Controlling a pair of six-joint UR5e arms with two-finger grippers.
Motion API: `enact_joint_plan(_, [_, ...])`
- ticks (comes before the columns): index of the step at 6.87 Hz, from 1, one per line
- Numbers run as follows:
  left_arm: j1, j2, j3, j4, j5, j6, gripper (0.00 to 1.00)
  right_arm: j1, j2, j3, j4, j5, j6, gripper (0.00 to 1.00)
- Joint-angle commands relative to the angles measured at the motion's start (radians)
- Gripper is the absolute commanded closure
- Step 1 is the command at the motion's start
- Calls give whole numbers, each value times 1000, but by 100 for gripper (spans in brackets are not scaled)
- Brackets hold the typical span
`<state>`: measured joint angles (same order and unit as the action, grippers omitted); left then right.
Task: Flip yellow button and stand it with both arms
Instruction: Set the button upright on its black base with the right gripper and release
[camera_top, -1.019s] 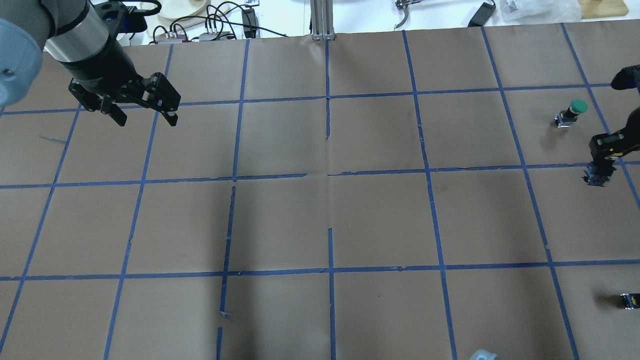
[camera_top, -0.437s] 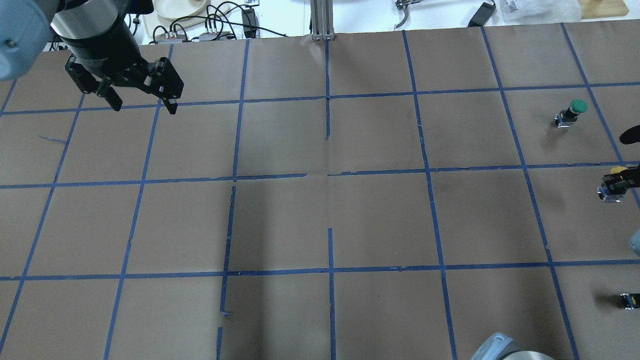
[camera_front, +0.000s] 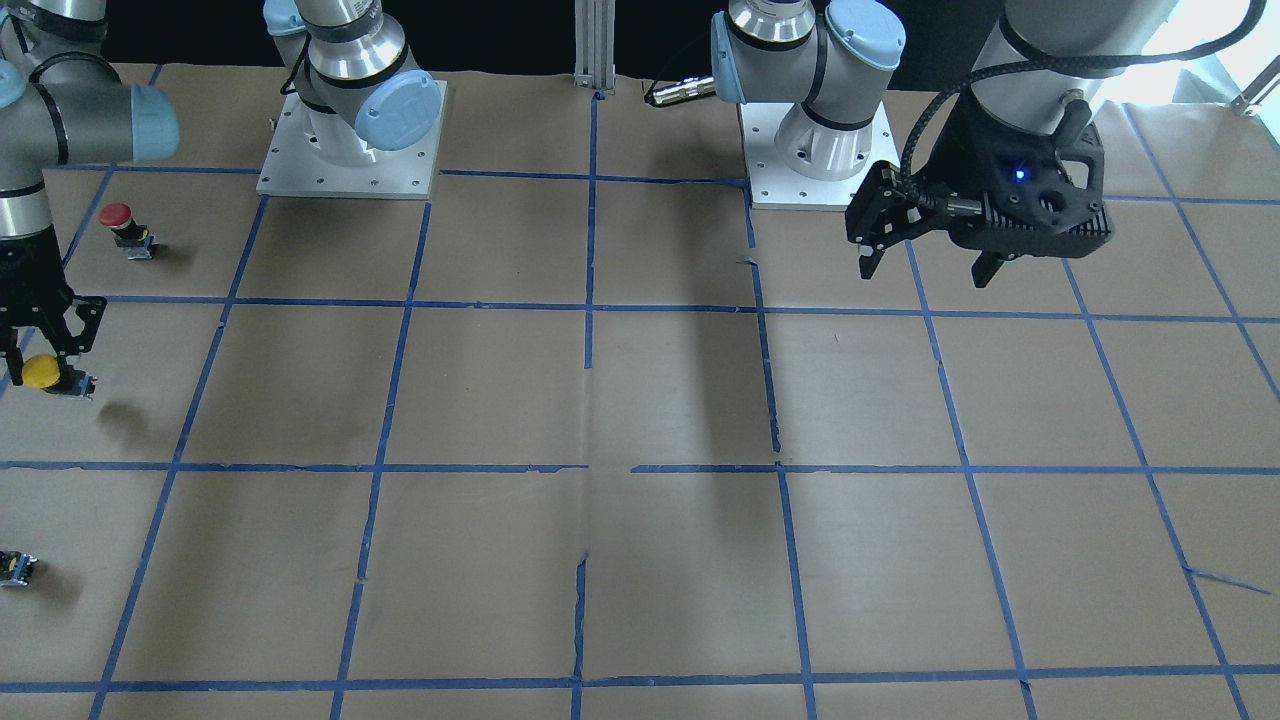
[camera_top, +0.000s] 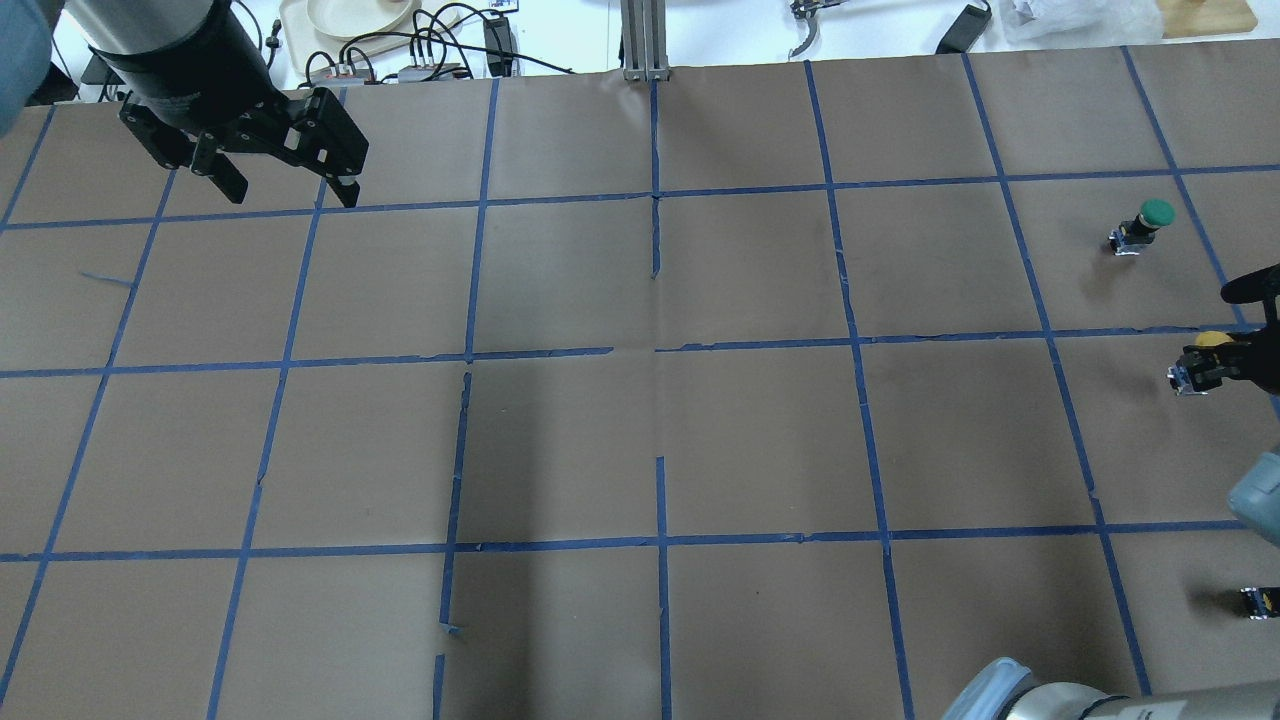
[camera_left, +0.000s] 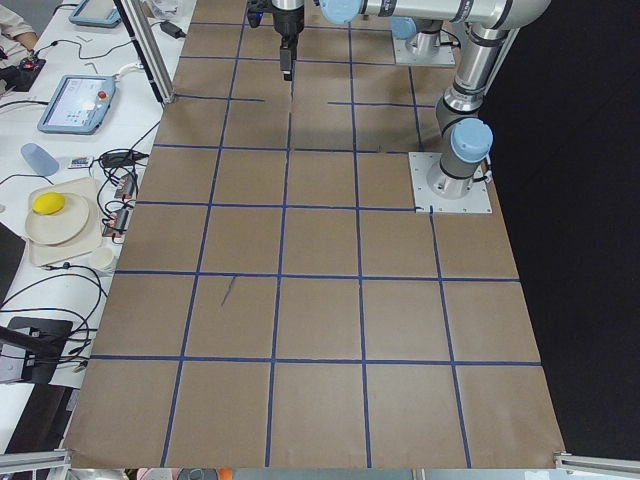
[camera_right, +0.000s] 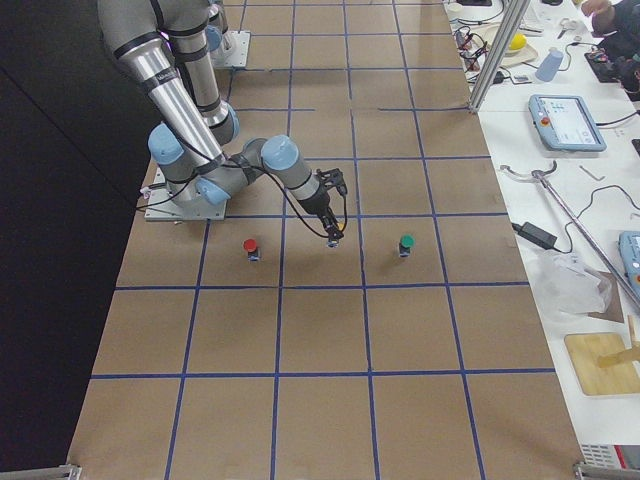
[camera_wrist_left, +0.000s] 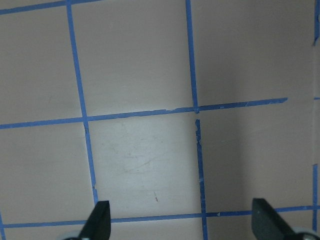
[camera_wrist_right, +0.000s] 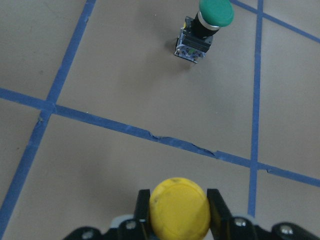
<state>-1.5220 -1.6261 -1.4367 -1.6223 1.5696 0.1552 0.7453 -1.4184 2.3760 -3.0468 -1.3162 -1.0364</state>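
My right gripper (camera_top: 1232, 360) is shut on the yellow button (camera_top: 1205, 345) at the table's right edge. It holds the button a little above the paper, tilted, with its grey body (camera_top: 1186, 379) pointing left. In the right wrist view the yellow cap (camera_wrist_right: 180, 207) sits between the fingers (camera_wrist_right: 144, 206). The front view shows the same button (camera_front: 42, 372) under the right gripper (camera_front: 40, 345). My left gripper (camera_top: 290, 193) is open and empty, high over the far left of the table. It also shows in the front view (camera_front: 924, 272) and the left wrist view (camera_wrist_left: 181, 222).
A green button (camera_top: 1145, 222) stands upright beyond the right gripper, also in the right wrist view (camera_wrist_right: 202, 27). A red button (camera_front: 122, 225) stands near the right arm's base. The red button's dark body shows at the near right edge of the top view. Brown paper with blue tape grid (camera_top: 660, 350) covers the table.
The right gripper has turned the button so its yellow cap shows, shifting slightly at the right edge. The left gripper has risen and moved toward the far edge, still open.
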Motion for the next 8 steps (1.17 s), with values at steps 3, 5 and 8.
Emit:
enact_joint_plan(3, [0, -9, -17, 7, -34, 54, 0, -21, 62, 29, -99, 8, 9, 82])
enact_joint_plan(5, [-9, 3, -43, 21, -26, -29, 0, -21, 55, 29, -98, 15, 9, 81])
enact_joint_plan(8, [-4, 84, -57, 4, 62, -101, 0, -21, 53, 58, -101, 75, 10, 64])
